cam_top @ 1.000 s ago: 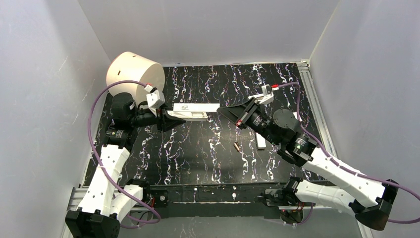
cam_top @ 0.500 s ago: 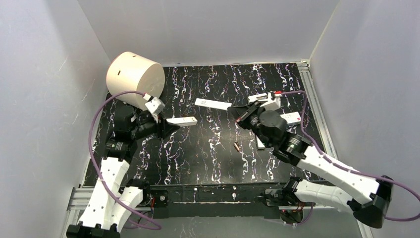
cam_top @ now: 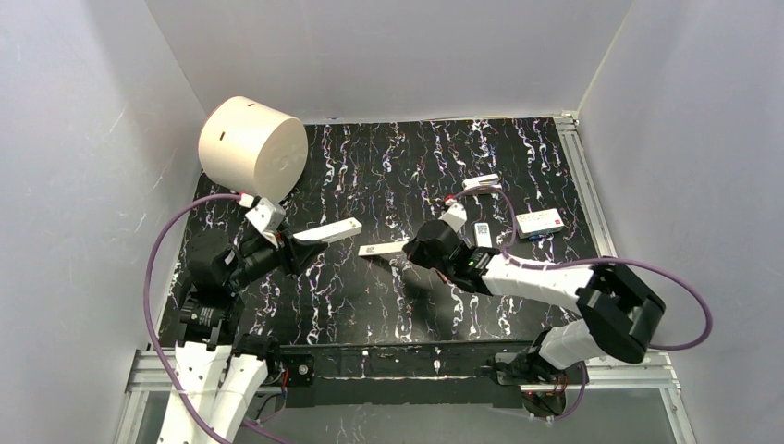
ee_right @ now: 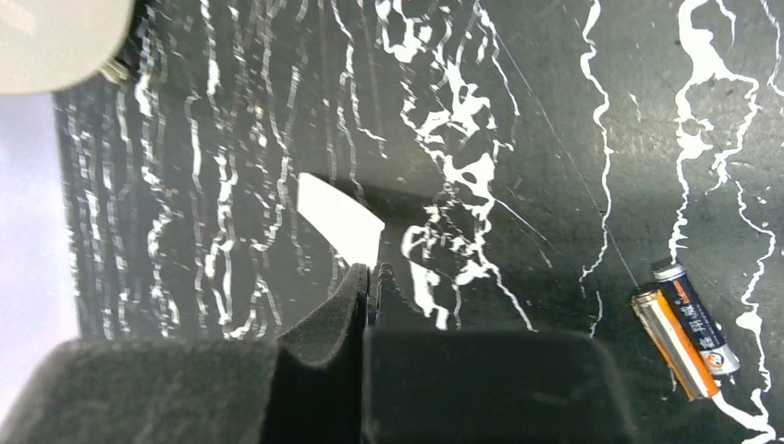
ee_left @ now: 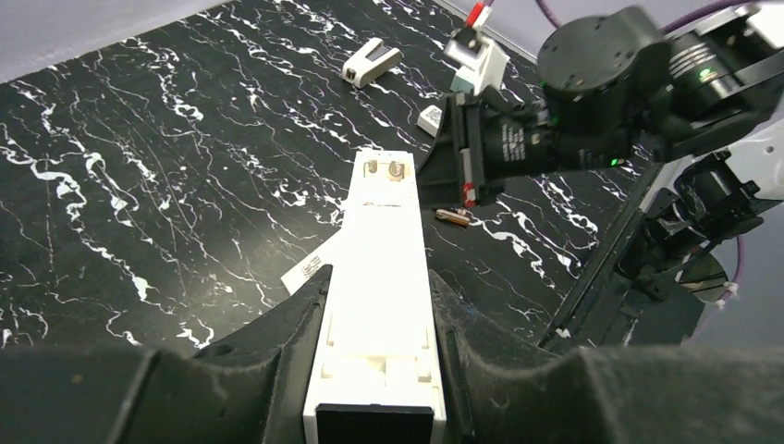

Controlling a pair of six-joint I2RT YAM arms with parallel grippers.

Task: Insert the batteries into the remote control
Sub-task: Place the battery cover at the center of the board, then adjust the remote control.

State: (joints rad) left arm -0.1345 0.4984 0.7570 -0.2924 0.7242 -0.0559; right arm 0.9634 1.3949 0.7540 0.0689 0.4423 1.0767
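Left arm is reached low over the table (cam_top: 407, 157). Left gripper (ee_left: 377, 291) is clamped on the remote control (cam_top: 330, 229), held above the table just right of and nearer than the cream drum (cam_top: 252, 146). Recess face is turned up, and the long axis is pointed away from the drum, spring end leading. Right arm is folded low, right gripper (ee_right: 372, 277) pinched on the white strip (ee_right: 337, 217). Batteries (ee_right: 686, 328) are laid side by side, well apart from the drum, with bare table around them.

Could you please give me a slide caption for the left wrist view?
Left pincer grips the remote control, empty battery recess facing up; a battery lies beyond.
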